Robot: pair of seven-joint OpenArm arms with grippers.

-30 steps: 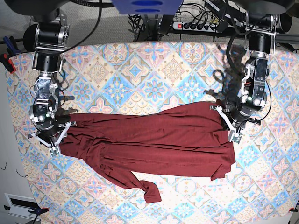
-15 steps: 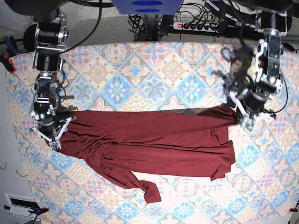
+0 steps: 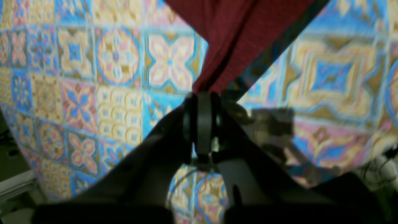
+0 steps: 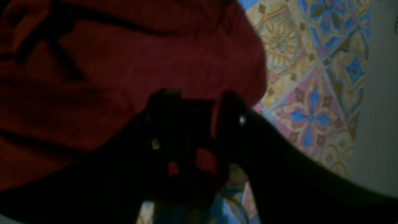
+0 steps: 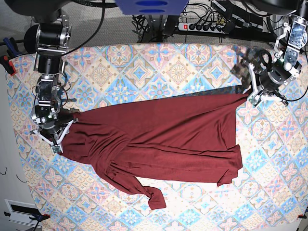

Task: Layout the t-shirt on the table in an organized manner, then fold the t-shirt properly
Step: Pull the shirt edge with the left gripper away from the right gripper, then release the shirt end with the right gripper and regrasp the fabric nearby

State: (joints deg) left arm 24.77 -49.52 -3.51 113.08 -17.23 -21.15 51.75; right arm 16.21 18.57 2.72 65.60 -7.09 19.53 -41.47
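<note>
Your t-shirt (image 5: 159, 139) spread across the middle of the table (image 5: 159, 67), one sleeve trailing toward the near edge, your right gripper (image 5: 57, 137) open over its corner, your left gripper (image 5: 254, 96) farther back, clamped on a raised corner

Maroon shirt on your pastel tiled table

You have a plain dark maroon shirt (image 5: 163, 139), with no print anywhere on it, lying against a table (image 5: 144, 72) covered in diamond-shaped floral tiles of blue, pink and cream. In your left wrist view the tiles read brighter, with strong sky blue outlines, yellow-cream flowers and pink crosses, and the cloth there shows a fine woven texture in a slightly redder tone. In your right wrist view the shirt looks a deeper wine red with near-black creases. Your two grippers, left (image 5: 257, 96) and right (image 5: 54, 139), are black with pale grey-white parts, and behind the table you see black cables.
</note>
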